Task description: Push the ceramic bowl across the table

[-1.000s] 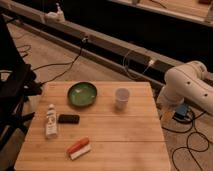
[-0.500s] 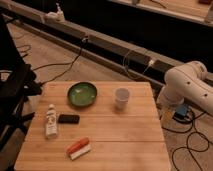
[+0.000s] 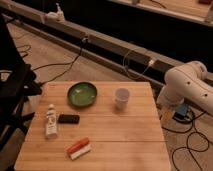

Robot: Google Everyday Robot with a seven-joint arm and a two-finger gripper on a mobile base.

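We see the ceramic bowl (image 3: 82,94) sitting on the far left part of the counter (image 3: 131,146), a shallow round dish with a glossy green inside and a dark rim. The counter is a square top of pale, bamboo-like planks with the seams running across it. Just to the right of the bowl, and apart from it, stands a small white cup (image 3: 121,98), plain and slightly tapered. Nearer to us on the left, a little white bottle (image 3: 51,121) lies on its side with a flat black block (image 3: 68,119) just beside it. Towards the front lies an oblong red-and-white piece (image 3: 78,148) at a slant. The robot's arm (image 3: 187,87), smooth white with rounded joints, is folded off the counter's right edge, well apart from the bowl. The tool is hidden down beside that arm. Its fingers stand apart with nothing between them. Dark cables (image 3: 60,62) loop over the floor behind.
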